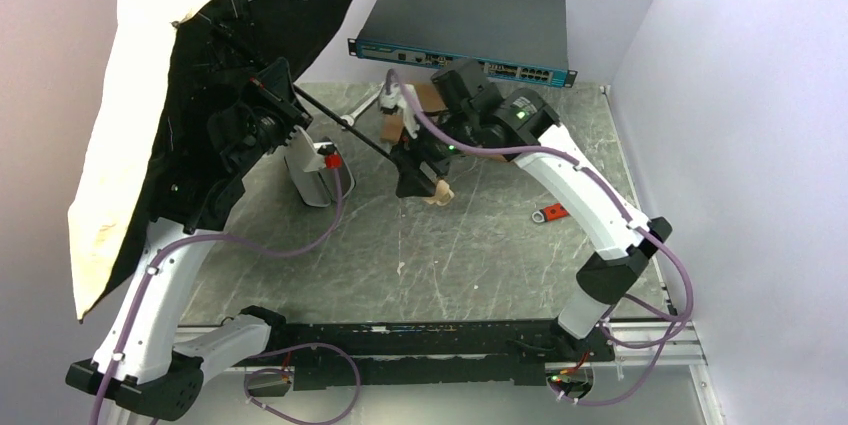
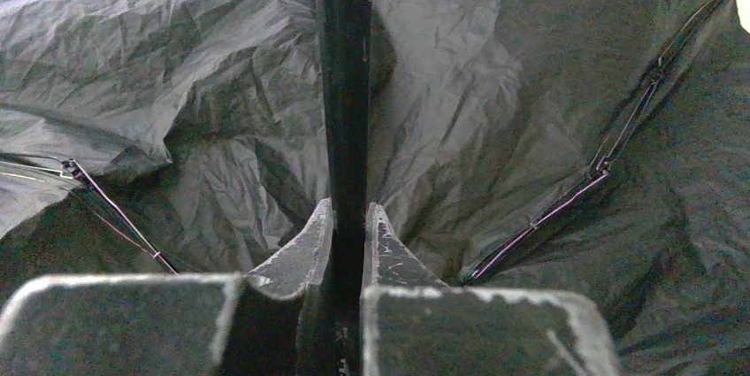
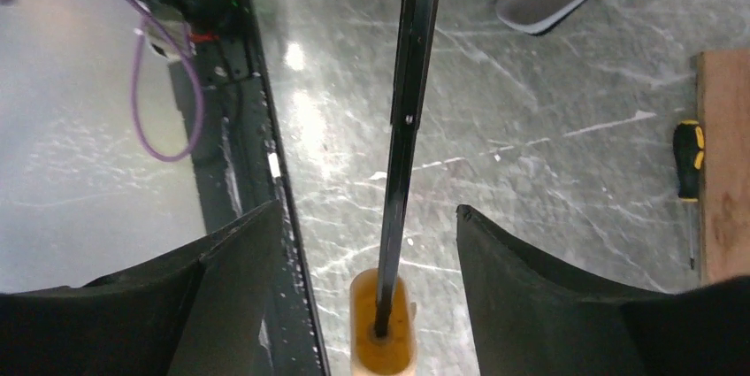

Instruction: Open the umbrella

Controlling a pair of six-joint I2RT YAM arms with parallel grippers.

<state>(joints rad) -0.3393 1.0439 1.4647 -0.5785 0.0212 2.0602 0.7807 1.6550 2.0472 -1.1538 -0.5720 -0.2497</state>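
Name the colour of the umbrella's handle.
The handle is amber-tan, on a black shaft; the right wrist view shows it best.

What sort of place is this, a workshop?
Probably a robotics lab test cell: two arms bolted to a table, bare walls around it, and props like a network switch and an umbrella.

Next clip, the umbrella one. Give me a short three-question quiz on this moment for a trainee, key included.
1. True or false: the right gripper is open, straddling the umbrella shaft without touching it.
2. The umbrella is lined inside in: A black, B cream, C blue.
3. Fill in: the left gripper is shut on the umbrella's ____.
Key: 1 true; 2 A; 3 shaft.
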